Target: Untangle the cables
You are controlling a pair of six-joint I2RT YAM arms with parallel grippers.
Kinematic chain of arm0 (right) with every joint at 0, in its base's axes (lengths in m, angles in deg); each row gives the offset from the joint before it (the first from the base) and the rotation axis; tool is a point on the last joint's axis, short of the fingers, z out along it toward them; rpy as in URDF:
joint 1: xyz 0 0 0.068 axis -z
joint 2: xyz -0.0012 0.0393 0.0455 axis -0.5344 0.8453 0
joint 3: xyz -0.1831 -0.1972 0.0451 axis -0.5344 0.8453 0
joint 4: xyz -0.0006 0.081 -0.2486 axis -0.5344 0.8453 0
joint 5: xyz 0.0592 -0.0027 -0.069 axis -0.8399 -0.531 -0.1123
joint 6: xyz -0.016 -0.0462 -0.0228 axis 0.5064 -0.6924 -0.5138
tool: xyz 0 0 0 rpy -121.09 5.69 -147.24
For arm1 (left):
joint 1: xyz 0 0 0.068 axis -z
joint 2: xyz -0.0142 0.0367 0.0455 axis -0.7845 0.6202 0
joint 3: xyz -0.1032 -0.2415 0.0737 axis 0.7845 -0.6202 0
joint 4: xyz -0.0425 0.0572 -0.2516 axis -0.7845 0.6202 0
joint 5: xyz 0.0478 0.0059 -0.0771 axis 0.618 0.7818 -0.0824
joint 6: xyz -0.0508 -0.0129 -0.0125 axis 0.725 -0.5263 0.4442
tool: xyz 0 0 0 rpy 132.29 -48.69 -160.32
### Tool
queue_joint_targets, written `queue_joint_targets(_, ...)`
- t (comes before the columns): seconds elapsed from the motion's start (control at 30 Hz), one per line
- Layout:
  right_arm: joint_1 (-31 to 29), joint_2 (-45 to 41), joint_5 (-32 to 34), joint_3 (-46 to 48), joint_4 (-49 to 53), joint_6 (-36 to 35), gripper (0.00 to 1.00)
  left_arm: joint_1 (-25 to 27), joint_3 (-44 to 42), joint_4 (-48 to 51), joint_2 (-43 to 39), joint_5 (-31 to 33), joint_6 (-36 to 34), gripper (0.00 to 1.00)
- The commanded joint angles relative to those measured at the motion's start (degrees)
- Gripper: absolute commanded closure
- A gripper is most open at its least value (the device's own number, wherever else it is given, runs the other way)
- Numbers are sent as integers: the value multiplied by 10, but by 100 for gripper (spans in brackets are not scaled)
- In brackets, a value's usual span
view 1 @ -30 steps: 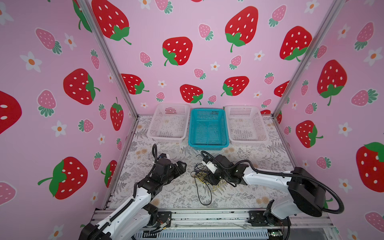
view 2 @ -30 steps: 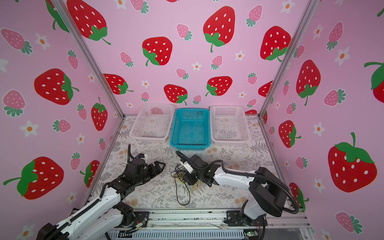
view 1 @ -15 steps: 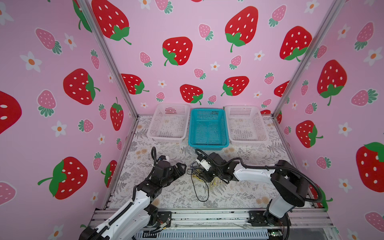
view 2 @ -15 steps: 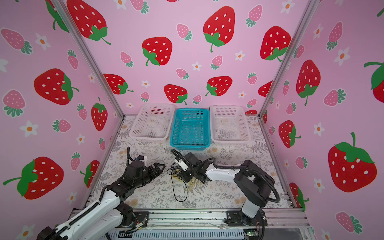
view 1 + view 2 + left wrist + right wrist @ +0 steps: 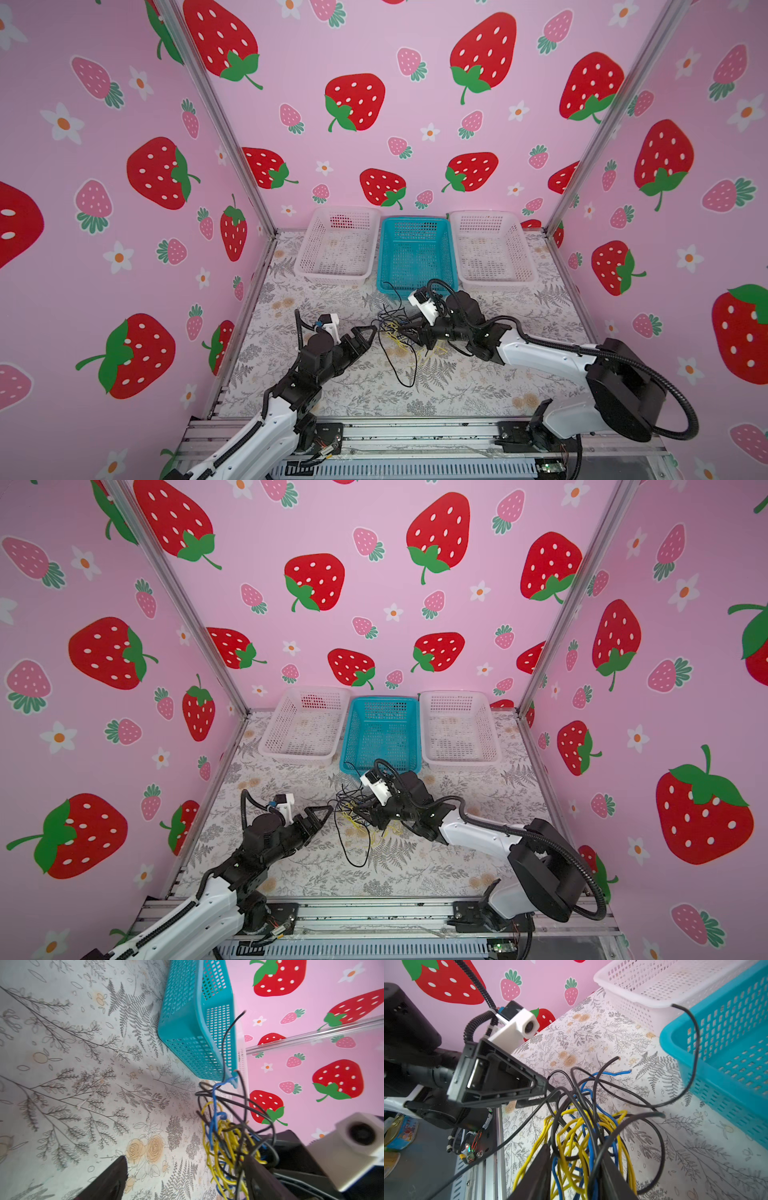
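While the right gripper (image 5: 409,330) is clenched on the cables (image 5: 392,332), your left gripper (image 5: 368,332) hangs with its jaws spread wide and nothing between them.

Position: the tangle sits mid-table, in front of the blue basket (image 5: 415,286) and squarely between the two grippers in both top views. It looks partly raised off the table (image 5: 365,399). A long black loop (image 5: 409,385) droops from it toward the front edge.

Right wrist view: yellow, blue and black strands are bunched between the right fingers (image 5: 537,1176), and the knot is not loosened. One black end (image 5: 696,1043) arcs up across the basket's rim. A blue end (image 5: 616,1073) pokes out free beside it.

The relation that matters: the knot lies straight ahead of the left jaws, just past their tips. One left fingertip (image 5: 539,1085) touches the outer black strands. In the left wrist view the bundle crowds one finger (image 5: 257,1180), and the other finger (image 5: 112,1178) is well apart over bare cloth. The bundle is off-centre in that gap.

Axis: the strands appear to run across the line on which the left jaws close, which suits a pinch.

Judgement: the left arm is your free and nearer one. Centre a single loose strand before you close, since catching several would likely tighten the knot.
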Motion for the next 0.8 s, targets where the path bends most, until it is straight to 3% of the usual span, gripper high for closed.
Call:
queue_joint_targets(0.0,-3,0,-54,6,-67,12,100,11,-6,-74,-14,-1,45,10)
queue_joint_targets(0.23,-2,-6,-65,30,-113,32,100,48,12,-98,19,8,46,12)
queue_joint_targets(0.63,-1,1,-63,40,-130,43,100,93,35,-149,93,22,43,49)
queue_joint_targets(0.77,0,0,-65,43,-132,44,100,99,47,-155,112,21,40,71)
